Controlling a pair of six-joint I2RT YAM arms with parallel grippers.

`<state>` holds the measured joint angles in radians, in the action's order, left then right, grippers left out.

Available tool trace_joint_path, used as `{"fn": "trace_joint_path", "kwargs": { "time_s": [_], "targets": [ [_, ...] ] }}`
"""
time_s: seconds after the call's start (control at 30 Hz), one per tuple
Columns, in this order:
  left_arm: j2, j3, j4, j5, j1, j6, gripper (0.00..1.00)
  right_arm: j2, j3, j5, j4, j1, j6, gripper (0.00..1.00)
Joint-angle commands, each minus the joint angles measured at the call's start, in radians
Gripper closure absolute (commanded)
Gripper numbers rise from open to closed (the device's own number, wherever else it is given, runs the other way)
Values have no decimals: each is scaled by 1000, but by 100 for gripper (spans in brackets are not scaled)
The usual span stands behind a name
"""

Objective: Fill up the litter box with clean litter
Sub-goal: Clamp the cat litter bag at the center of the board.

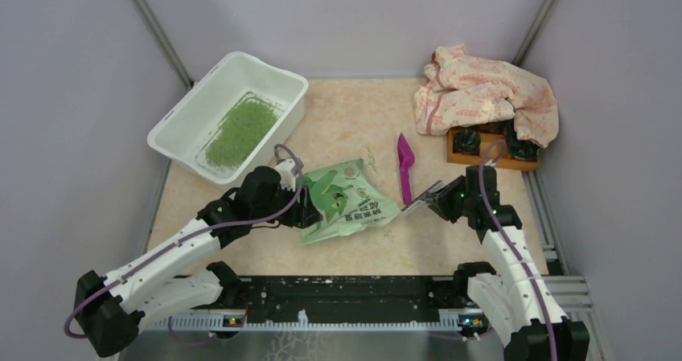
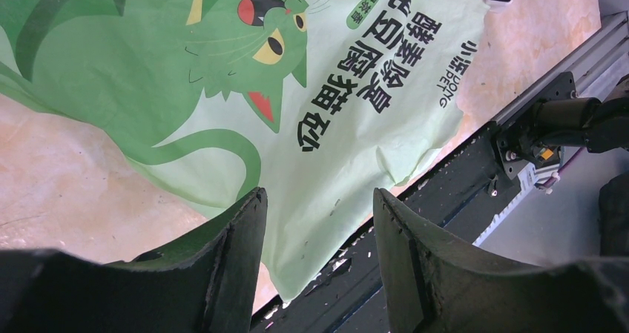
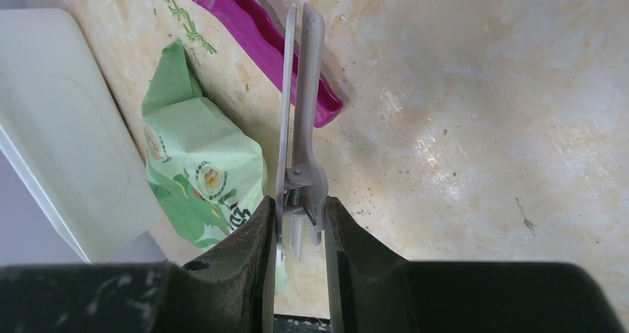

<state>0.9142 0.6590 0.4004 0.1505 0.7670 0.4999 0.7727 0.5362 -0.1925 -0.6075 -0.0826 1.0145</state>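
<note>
Right gripper (image 3: 297, 203) pinching a spring clip (image 3: 300, 88); left gripper (image 2: 317, 196) spread, bag (image 2: 334, 125) directly beneath it. I'd bring the clip to the bag's open end to close it, with litter already in the litter box (image 1: 186, 113).

Lab-type robot test cell, not home. Plain grey wall panels (image 1: 64, 96) on metal corner posts (image 1: 157, 31) enclose space ahead of and beside left gripper (image 1: 310, 204) and right gripper (image 1: 438, 196). Marble-look tabletop (image 1: 354, 120) beneath them. Black slotted mounting rail (image 1: 346, 297) behind them carries arm bases (image 1: 104, 325). Staged props: litter box (image 1: 201, 96) ahead-left of left gripper, crumpled cloth (image 1: 482, 96) ahead of right gripper.
</note>
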Motion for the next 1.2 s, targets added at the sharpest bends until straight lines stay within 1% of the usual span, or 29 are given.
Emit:
{"fn": "trace_joint_path", "kwargs": {
  "time_s": [0.0,0.3,0.7,1.17],
  "targets": [
    [2,6,-13,10,0,-13,39,-9,1,-17,71,-13,18,100],
    [1,4,-14,14,0,-14,39,15,-15,9,119,-68,62,100],
    [-13,-7,-13,12,0,-15,39,30,-20,44,137,-126,95,100],
    [-20,-9,-12,13,0,-14,39,65,-33,103,187,-230,164,100]
  ]
}}
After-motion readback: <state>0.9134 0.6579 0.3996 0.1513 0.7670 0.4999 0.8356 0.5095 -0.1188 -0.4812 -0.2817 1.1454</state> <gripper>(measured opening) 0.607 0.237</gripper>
